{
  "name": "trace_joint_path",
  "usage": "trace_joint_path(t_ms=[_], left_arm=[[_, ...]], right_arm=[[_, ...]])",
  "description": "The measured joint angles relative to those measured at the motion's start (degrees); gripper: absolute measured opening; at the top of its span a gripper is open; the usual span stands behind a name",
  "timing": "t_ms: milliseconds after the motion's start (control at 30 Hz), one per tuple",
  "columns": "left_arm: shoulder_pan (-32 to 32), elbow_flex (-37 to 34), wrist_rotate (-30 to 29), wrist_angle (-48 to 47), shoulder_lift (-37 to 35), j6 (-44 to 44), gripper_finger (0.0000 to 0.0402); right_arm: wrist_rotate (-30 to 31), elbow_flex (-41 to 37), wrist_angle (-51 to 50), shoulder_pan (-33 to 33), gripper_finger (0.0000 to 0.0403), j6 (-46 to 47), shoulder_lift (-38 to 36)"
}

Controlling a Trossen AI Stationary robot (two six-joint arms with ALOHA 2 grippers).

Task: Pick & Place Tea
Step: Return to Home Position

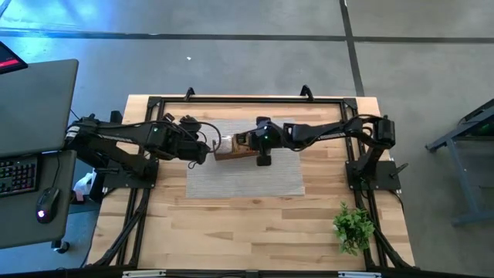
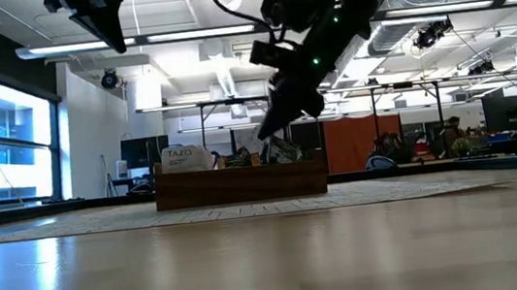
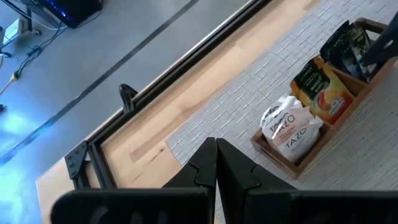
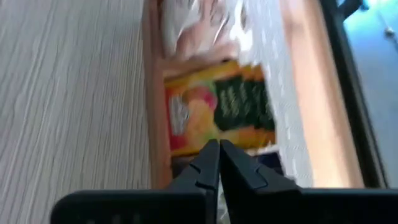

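both grippers empty in the air; all visible tea lodged in the wooden tray.

the right gripper is shown with its fingers pressed together and nothing pinched, held just above the wooden tray, over the dark sachets of the far-end compartment. the left gripper, likewise pressed together and empty, is held higher, just beside the tray's left end and over the grey woven mat. the tea is seen sorted in the tray: white sachets in the end compartment nearest the left arm, the orange-and-green ones in the middle, dark sachets in the far end, all propped on edge and leaning. the tray is set on the mat, which lies on the wooden table. a small green plant is placed well apart from the tray, toward a right-hand corner of the table.
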Motion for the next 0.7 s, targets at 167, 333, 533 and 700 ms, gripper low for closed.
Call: trace_joint_path(t_ms=[167,333,533,700], left_arm=[[0.0,0.0,-0.2,0.1,0.0,0.0,0.0001],[0.0,0.0,-0.2,0.1,0.0,-0.1,0.0001],[0.0,-0.1,-0.2,0.1,0.0,-0.2,0.0001],[0.0,-0.1,-0.2,0.0,0.0,0.0,0.0001]], right_arm=[[0.4,-0.1,-2.2,0.0,0.0005,0.9,0.2],[-0.9,0.0,-2.3,-0.4,0.0003,1.3,2.2],[3.4,-0.1,-3.0,-0.4,0.0002,-0.2,5.0],[3.7,-0.1,-2.2,-0.3,0.0001,-0.3,1.8]])
